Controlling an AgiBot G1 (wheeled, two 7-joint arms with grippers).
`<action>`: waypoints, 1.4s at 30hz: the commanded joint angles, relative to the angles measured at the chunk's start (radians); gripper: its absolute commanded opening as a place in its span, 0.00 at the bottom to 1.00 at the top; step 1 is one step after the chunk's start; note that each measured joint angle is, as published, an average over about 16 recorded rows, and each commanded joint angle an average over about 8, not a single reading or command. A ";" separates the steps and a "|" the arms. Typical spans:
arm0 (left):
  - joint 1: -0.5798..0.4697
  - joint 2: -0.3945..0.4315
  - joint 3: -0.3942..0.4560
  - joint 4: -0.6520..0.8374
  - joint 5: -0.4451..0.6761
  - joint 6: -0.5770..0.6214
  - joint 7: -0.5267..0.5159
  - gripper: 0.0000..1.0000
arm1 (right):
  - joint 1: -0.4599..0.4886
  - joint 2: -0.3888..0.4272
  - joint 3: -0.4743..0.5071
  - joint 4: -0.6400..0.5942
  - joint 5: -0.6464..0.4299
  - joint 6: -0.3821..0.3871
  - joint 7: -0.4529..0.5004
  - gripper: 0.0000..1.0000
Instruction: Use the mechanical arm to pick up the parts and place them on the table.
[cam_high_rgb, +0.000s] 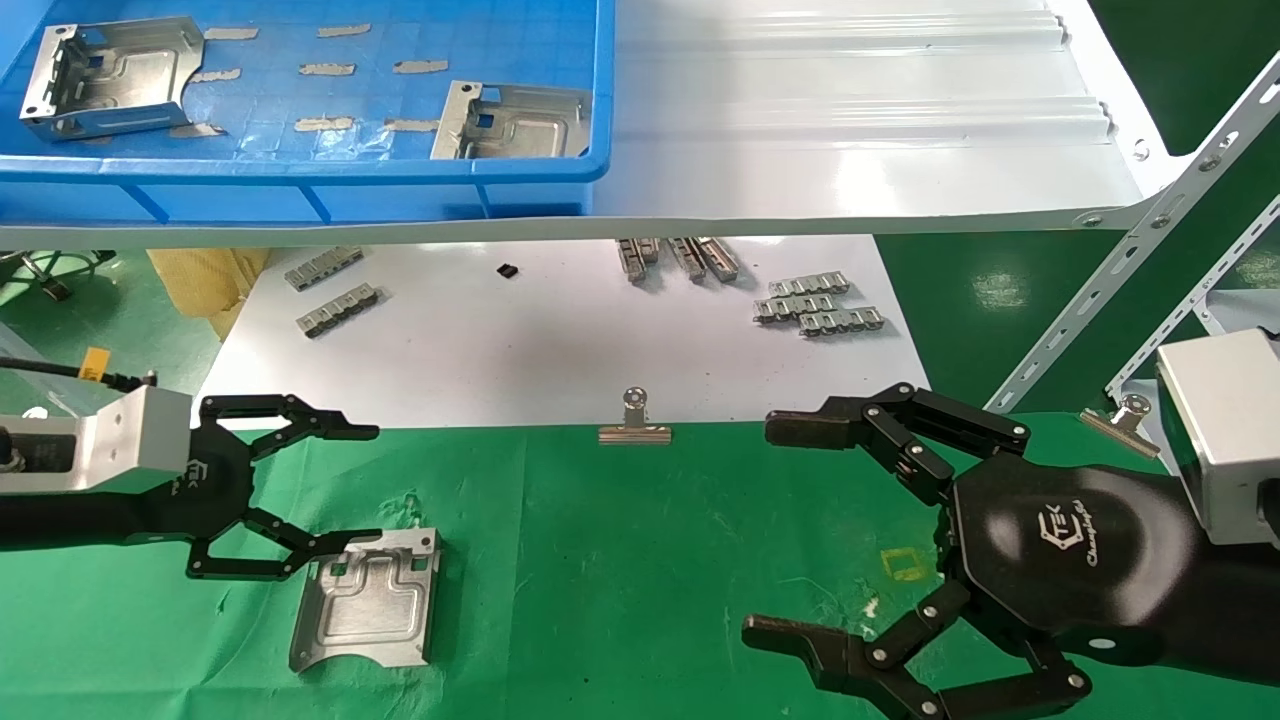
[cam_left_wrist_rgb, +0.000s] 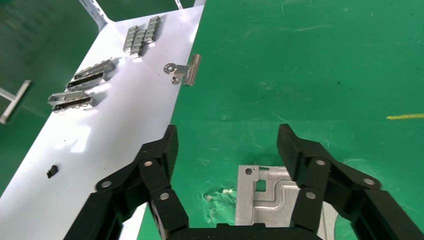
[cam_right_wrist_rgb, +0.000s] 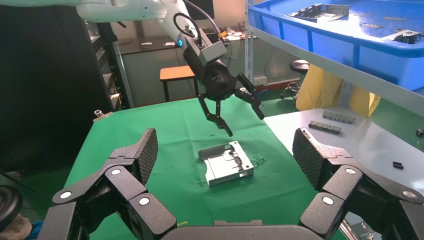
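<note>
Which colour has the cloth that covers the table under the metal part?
Bright green; the cloth under the metal part shows best in the head view.

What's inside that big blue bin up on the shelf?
The blue bin holds two shiny metal parts and several small grey strips. Its near wall hides some of the floor.
</note>
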 joint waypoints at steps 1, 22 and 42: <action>0.000 0.000 0.001 0.001 -0.001 0.000 0.004 1.00 | 0.000 0.000 0.000 0.000 0.000 0.000 0.000 1.00; 0.175 -0.035 -0.232 -0.267 -0.022 -0.031 -0.215 1.00 | 0.000 0.000 0.000 0.000 0.000 0.000 0.000 1.00; 0.385 -0.078 -0.505 -0.585 -0.056 -0.068 -0.479 1.00 | 0.000 0.000 0.000 0.000 0.000 0.000 0.000 1.00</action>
